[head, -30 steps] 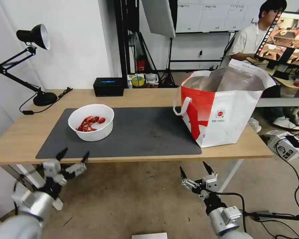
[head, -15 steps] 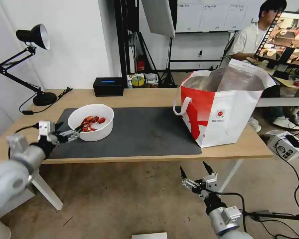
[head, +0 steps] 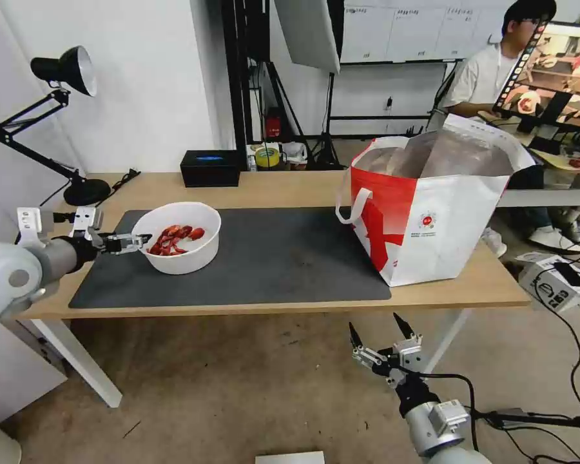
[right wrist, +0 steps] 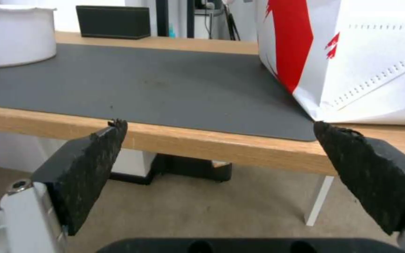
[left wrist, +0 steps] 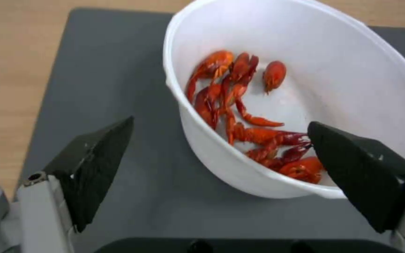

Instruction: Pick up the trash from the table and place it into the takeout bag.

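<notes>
Nearest to us, our right gripper (head: 379, 337) hangs in front of the front edge of the table (head: 290, 308), out over bare floor, its jaws spread wide and holding nothing. Its own camera looks over that edge across the table top and mat, with a white table leg (right wrist: 316, 198) and open floor beneath.

On the table's left, our left gripper (head: 137, 238) reaches in from the side at the near-left rim of the white bowl (head: 190, 258). Its jaws are wide apart. From the wrist we see one fingertip (left wrist: 100, 149) outside the bowl wall over the dark grey mat (left wrist: 113, 88), and the other finger across the rim, in front of the red shellfish scraps (left wrist: 240, 105); we cannot tell whether either pad touches the bowl. That view also shows the scraps heaped toward one side of the bowl, the rest of its floor bare white.

The mat (head: 283, 258) between the bowl and the takeout bag (head: 432, 212) lies open, a broad free stretch. The bag stands upright at the table's right end, partly on the mat's corner, its mouth open and the foil lining showing; a white strap handle (head: 351, 205) droops on the side facing the bowl. The right wrist view gives the bag's lower wall (right wrist: 352, 63) just beside the table's front edge.

Farther back, a black box (head: 211, 168) sits near the rear edge, and a desk lamp (head: 64, 84) stands at the far-left corner.
</notes>
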